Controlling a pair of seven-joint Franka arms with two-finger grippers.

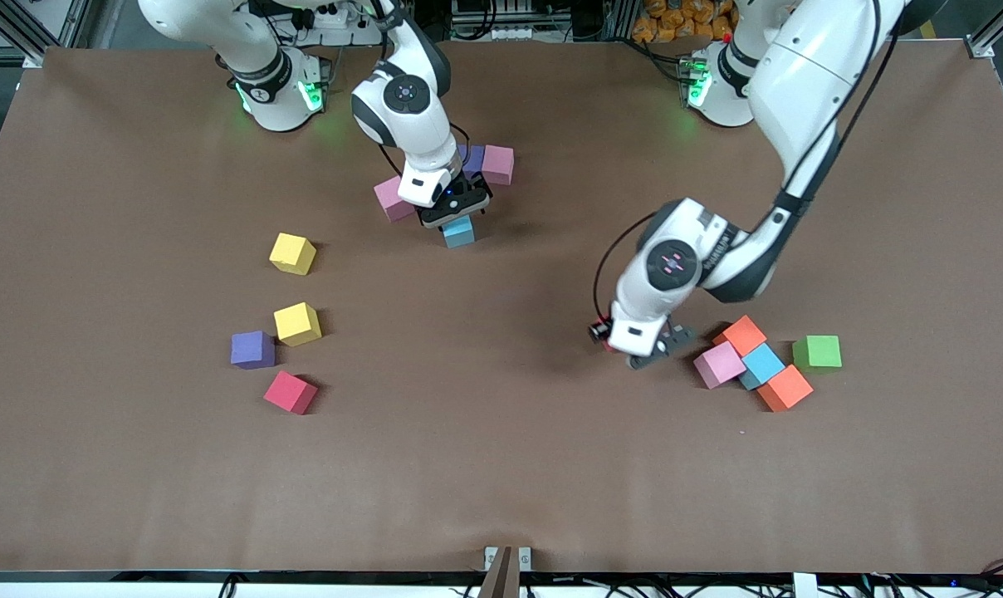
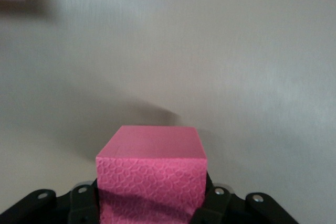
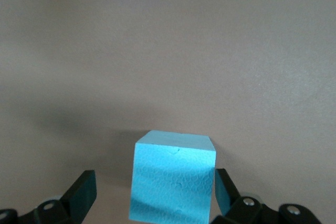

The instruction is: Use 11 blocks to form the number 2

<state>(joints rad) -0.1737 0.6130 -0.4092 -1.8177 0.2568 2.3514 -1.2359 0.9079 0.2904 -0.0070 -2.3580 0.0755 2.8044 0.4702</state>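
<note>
The left gripper [image 2: 152,211] pinches a red cube [image 2: 151,179] above bare table [image 1: 501,465], just beside a cluster of pink cube [image 1: 718,364], blue cube [image 1: 762,366] and two orange cubes [image 1: 743,334]. The right gripper [image 3: 152,200], fingers spread, straddles a light blue cube [image 3: 173,177] on the table, near two pink cubes [image 1: 498,164].

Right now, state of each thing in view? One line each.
Left end effector: shut on red foam cube, over the table beside the cluster.
Right end effector: open, fingers astride blue foam cube, which sits on the table.
Pink foam cube: flat, partly hidden by right end effector.
Green foam cube: flat, touching the cluster.
Brown table: digit barely started.
</note>
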